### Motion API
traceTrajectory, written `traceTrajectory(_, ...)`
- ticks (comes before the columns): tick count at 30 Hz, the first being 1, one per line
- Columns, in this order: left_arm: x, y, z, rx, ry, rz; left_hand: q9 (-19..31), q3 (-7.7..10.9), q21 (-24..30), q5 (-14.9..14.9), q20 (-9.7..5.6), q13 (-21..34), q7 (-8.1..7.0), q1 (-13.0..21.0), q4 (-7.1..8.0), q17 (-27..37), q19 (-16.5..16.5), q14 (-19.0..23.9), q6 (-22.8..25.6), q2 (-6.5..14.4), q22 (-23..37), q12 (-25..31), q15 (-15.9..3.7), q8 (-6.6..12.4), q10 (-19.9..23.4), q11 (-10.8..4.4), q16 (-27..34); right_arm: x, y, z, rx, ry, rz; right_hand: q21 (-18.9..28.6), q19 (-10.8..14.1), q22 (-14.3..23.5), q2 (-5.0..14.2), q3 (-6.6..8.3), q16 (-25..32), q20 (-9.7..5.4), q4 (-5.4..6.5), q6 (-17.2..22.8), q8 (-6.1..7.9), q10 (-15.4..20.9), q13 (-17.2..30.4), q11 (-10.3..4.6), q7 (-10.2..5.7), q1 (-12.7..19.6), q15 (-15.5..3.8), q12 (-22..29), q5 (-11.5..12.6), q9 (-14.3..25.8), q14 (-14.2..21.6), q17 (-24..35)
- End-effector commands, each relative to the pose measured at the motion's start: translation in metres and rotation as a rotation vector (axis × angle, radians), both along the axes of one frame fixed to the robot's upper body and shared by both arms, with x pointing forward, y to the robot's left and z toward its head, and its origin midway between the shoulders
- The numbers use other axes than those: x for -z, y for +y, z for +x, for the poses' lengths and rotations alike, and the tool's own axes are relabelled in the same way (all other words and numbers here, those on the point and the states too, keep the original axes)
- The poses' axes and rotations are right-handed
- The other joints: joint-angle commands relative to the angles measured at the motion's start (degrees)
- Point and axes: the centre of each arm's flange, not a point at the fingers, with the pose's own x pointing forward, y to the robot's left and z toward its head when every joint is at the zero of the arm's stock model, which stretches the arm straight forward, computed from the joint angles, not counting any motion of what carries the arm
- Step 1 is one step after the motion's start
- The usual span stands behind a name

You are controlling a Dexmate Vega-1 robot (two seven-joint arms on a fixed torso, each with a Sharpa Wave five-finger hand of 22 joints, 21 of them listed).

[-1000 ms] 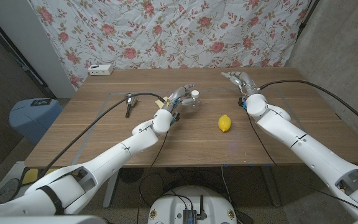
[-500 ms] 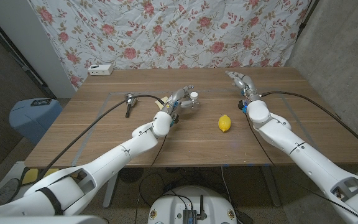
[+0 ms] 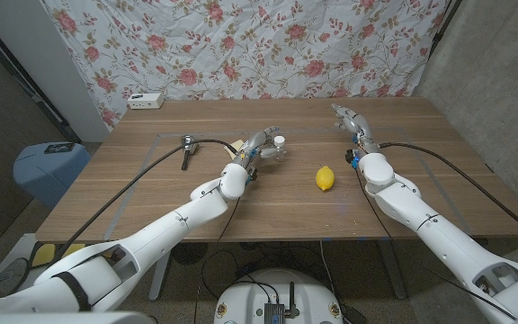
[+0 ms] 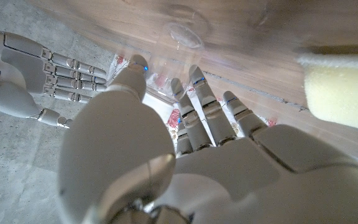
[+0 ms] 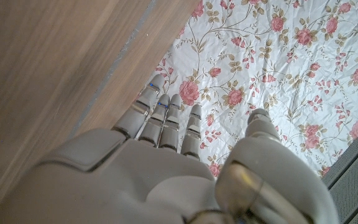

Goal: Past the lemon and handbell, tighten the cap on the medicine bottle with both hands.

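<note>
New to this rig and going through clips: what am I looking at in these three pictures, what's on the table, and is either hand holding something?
A two-armed robot works at a wooden table. The wide picture is from its head; the other two look along the palm of each hand. The left hand is around a small clear medicine bottle with a white cap; whether it grips firmly is unclear. The right hand holds nothing, fingers extended. Also there: a lemon, a handbell, and a white box at the far edge.

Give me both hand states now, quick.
Left hand: fingers around the medicine bottle, holding it.
Right hand: open, holding nothing.
</note>
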Motion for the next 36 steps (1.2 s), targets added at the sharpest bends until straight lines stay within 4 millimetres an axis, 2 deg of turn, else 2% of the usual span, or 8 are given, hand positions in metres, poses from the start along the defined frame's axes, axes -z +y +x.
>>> traceTrajectory(1,0.007,0.002,0.003,-0.014,0.010,-0.006,0.16,-0.30,0.26,0.17,0.21,0.16,0.20,0.01,0.12,0.17,-0.40,-0.29,-0.32,0.62,0.09,0.16,-7.02,-0.07,0.83,-1.22,-0.02,0.010,-0.003,0.005,-0.055,-0.011,0.070,0.27,0.34,0.00,0.07,-0.05,-0.17,0.06,0.35,-0.37,-0.02,-0.56,0.18,0.24,0.55,-0.39,-0.09,0.01,0.36,0.12,-0.27,0.18)
traceTrajectory(12,0.013,0.003,0.004,-0.018,0.009,-0.015,0.15,-0.79,0.10,0.15,-0.10,0.15,-0.09,-0.57,0.26,0.14,-1.95,-1.24,-0.80,0.63,0.09,0.01,-6.72,-0.04,-0.34,-1.05,-0.08,0.009,0.000,0.005,-0.068,-0.032,0.076,0.22,0.34,-0.01,0.60,0.19,-0.04,0.10,0.34,0.17,0.44,-0.31,0.15,-0.10,0.65,-0.55,-0.11,0.20,0.46,0.03,-0.22,0.11)
traceTrajectory(36,0.023,0.005,0.003,-0.012,0.008,-0.030,0.14,-1.84,0.52,0.08,-0.24,0.12,-0.63,-1.63,0.41,0.17,-2.29,-2.94,-1.83,0.42,0.09,-0.15,-6.67,-0.08,-2.29,-1.06,-0.10,0.015,-0.002,-0.002,-0.084,-0.037,0.103,0.26,0.72,-0.02,0.94,0.53,0.21,0.06,-0.04,1.55,0.96,0.29,0.12,0.06,-0.09,-0.69,-0.37,0.46,0.50,-0.09,0.42,-0.08)
